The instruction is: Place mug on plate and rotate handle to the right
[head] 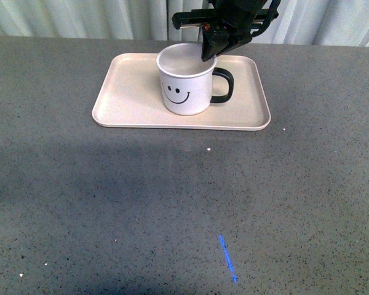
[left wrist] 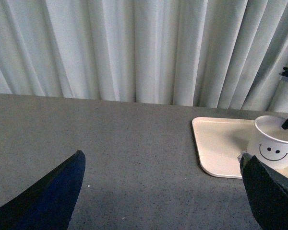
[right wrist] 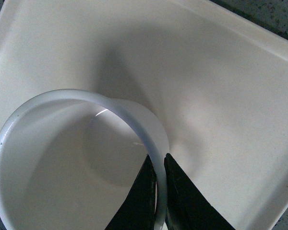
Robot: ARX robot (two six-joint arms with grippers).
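White mug [head: 184, 92] with smiley face stands upright on plate [head: 126, 92], handle [head: 230, 84] right.

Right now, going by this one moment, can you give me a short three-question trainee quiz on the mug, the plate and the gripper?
1. True or false: the mug stands upright on the plate.
2. In the front view, the handle points: A) to the left, B) to the right, C) straight at the camera.
3. Which part of the mug is the right gripper pinching, and how do its fingers sit?

Key
1. True.
2. B.
3. The rim, with one finger inside the mug and one outside.
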